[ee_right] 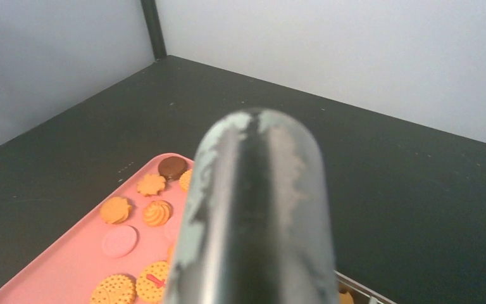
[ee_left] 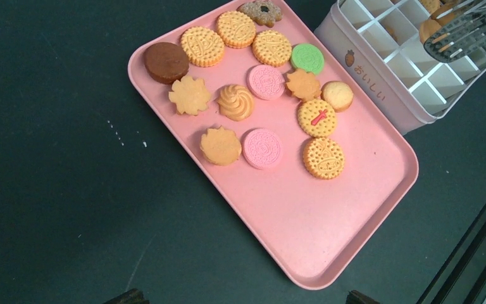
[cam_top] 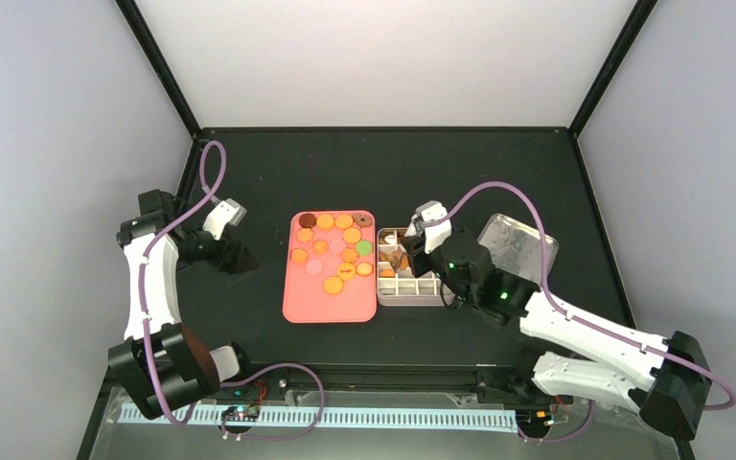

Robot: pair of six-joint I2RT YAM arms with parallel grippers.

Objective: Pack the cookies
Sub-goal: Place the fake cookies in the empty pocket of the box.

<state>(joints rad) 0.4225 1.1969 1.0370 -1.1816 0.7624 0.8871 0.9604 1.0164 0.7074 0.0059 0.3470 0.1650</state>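
Cookies [ee_left: 237,101] are noted mostly on the far half of the pink tray [ee_left: 316,234]; its near quarter is bare. A few are seen in the divided box [ee_left: 380,88] just beside the tray's right edge.

Left gripper [cam_top: 238,259] is held left of the tray, jaws wide apart and empty. Right gripper [cam_top: 422,251] is clamped on the metal tongs [ee_left: 468,28], right of the tray and over the box. An orange cookie appears pinched in the blades.

Cookies are judged light, stiff, brittle at scalloped edges and somewhat slippery against metal. The flat faces should be pinched across the middle, gently.
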